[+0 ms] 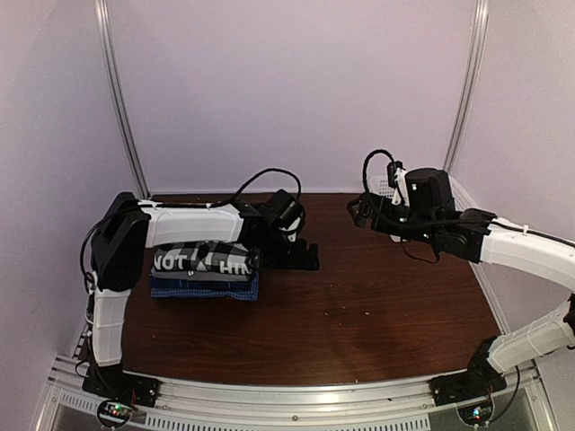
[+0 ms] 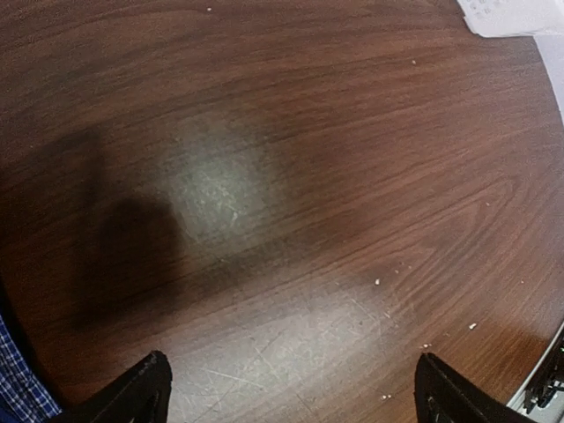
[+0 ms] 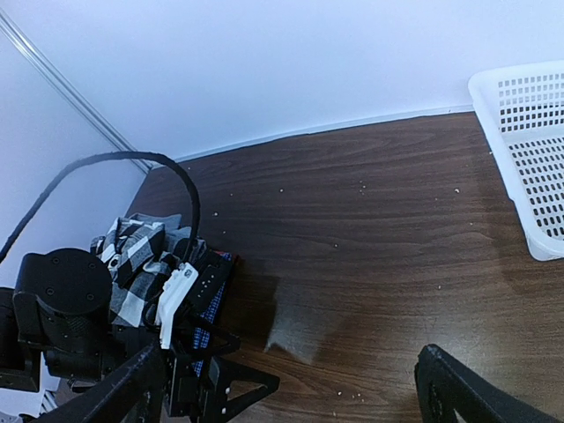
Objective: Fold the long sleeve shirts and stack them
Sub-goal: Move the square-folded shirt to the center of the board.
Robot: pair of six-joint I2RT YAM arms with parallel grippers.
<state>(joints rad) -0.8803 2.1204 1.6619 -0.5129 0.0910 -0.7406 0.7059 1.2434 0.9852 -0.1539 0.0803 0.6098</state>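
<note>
The long sleeve shirts lie folded in a stack [image 1: 205,271] at the table's left. A black-and-white plaid one [image 1: 207,257] is on top and a blue one [image 1: 202,289] at the bottom. The right wrist view shows the plaid shirt [image 3: 132,264] behind the left arm. My left gripper [image 1: 310,255] stands open just right of the stack, low over bare wood, with nothing between its fingertips [image 2: 145,392]. A strip of blue checked cloth [image 2: 16,379] shows at that view's lower left corner. My right gripper [image 1: 358,212] hangs open and empty at the back right, facing the stack.
A white mesh basket [image 3: 529,132] sits at the back right corner, partly hidden behind the right arm [image 1: 485,241] in the top view. Its corner [image 2: 511,13] shows in the left wrist view. White walls close the table on three sides.
</note>
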